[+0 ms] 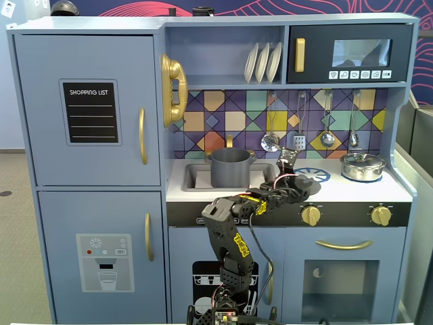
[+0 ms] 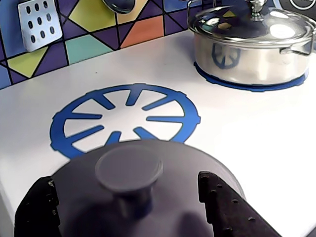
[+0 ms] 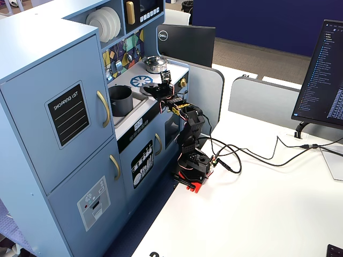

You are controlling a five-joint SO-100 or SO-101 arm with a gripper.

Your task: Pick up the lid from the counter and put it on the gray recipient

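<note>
**Gripper straddling the lid**

At the bottom of the wrist view, the gripper (image 2: 133, 207) stands open, one finger on each side of the dark-gray lid (image 2: 148, 197) on the counter (image 2: 256, 143), beside the blue burner circle (image 2: 126, 118). The gray pot (image 1: 231, 167) sits in the sink.

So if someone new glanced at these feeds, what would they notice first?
Probably the dark gray lid filling the bottom of the wrist view, the end effector straddling it, on the white counter beside the blue burner print. Then the shiny steel pot at upper right, and the gray pot in the sink.
</note>
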